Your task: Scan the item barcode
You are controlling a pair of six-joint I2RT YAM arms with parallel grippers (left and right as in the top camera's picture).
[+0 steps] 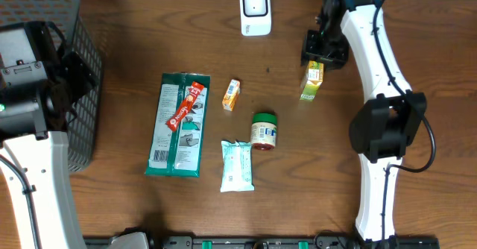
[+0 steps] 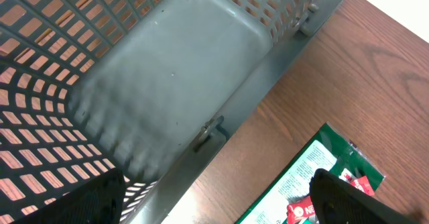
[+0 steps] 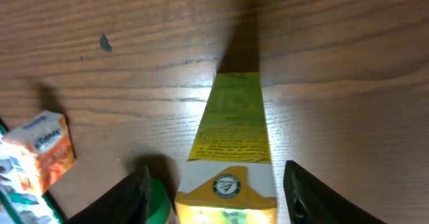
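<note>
- Yellow-and-green cardboard carton (image 1: pixel 312 81) sits near the bench's far edge, right of middle, between the right gripper's (image 3: pixel 218 194) black fingers.
- Those jaws are parted, straddling one end of the carton with a sliver of gap on each side; they grasp nothing.
- The left gripper (image 2: pixel 224 197) is spread wide and holds nothing. It hangs over the rim of the grey plastic mesh basket (image 2: pixel 201 63) at the bench's left edge.
- Inside the basket only its solid grey floor and lattice walls show.
- A white barcode scanner (image 1: pixel 255 10) sits at the far edge.
</note>
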